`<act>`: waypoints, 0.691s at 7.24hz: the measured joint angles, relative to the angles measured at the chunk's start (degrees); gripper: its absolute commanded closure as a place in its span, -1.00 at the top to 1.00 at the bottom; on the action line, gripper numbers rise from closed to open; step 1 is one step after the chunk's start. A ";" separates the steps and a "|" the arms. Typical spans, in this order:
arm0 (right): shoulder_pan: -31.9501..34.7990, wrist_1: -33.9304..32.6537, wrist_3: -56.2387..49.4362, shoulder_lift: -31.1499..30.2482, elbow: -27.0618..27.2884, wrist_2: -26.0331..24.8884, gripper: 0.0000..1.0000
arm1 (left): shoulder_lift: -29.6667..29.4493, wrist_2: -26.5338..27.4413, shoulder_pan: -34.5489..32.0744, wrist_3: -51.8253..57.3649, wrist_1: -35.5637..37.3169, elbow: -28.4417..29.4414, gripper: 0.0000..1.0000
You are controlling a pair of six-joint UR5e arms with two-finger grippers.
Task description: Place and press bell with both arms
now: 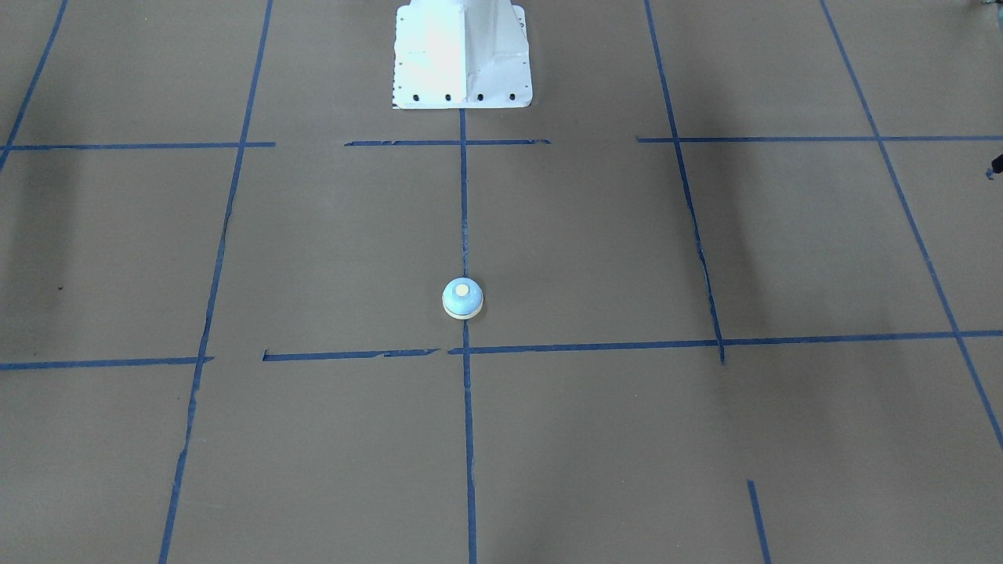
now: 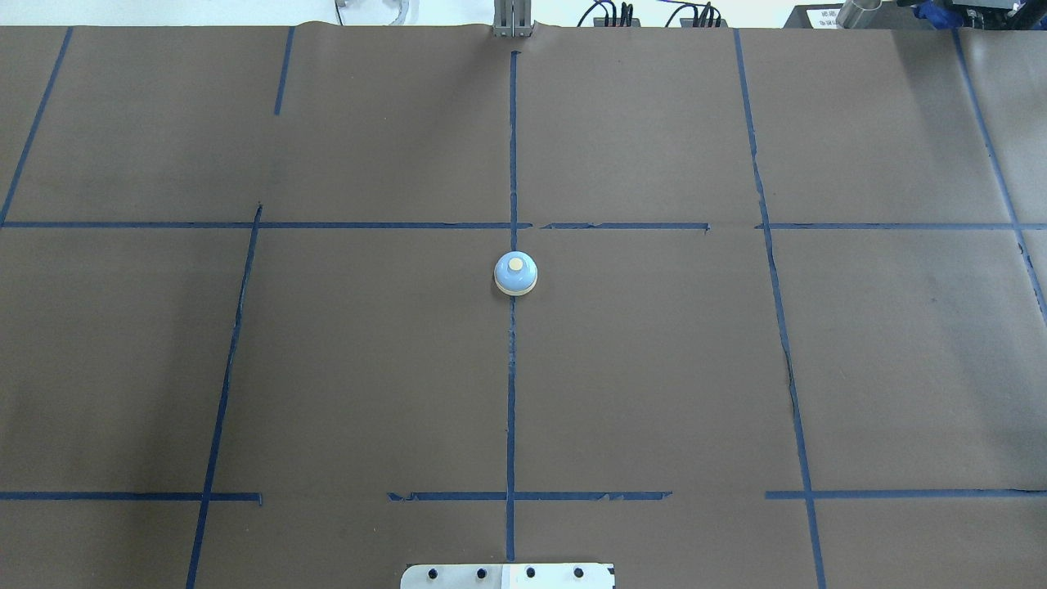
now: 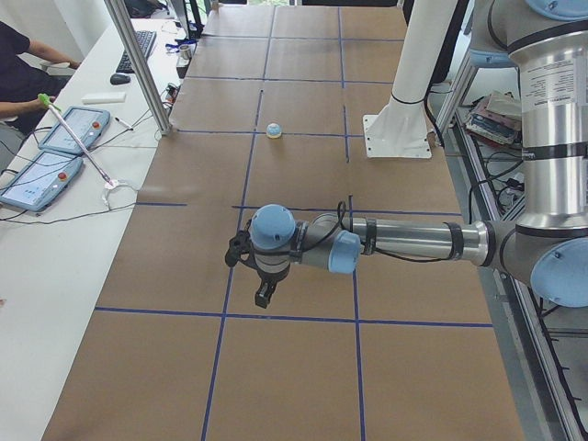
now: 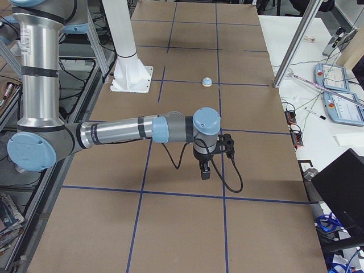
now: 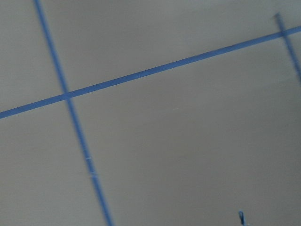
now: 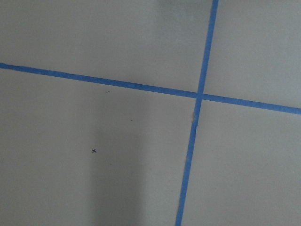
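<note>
Centrally on tape (image 2: 511, 393): bell (image 2: 515, 274), blue dome, cream button, rim; jaws: cannot tell.

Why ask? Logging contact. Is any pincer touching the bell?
No, the overhead view shows the bell standing alone, with nothing touching it.

There is one bell (image 1: 462, 298). Two arms show, the left arm (image 3: 404, 241) and the right arm (image 4: 119, 131). That makes two grippers: the left gripper (image 3: 264, 296) and the right gripper (image 4: 205, 172). One pedestal (image 1: 462, 55) stands. The side desk holds two pendants, a near pendant (image 3: 37, 179) and a far pendant (image 3: 75, 129), and one keyboard (image 3: 138, 50). One operator (image 3: 18, 73) sits there.
</note>
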 measured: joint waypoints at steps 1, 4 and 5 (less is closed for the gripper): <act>1.28 -0.03 -1.37 -0.61 -0.52 0.12 1.00 | -2.27 0.04 -1.20 0.66 6.20 0.26 1.00; -1.35 -4.36 -1.92 0.15 0.27 -0.75 1.00 | -5.24 3.61 0.15 -8.11 14.53 -1.92 1.00; -2.22 -5.02 -1.84 0.43 0.35 -1.32 1.00 | -4.81 4.11 1.01 -9.33 14.24 -2.03 1.00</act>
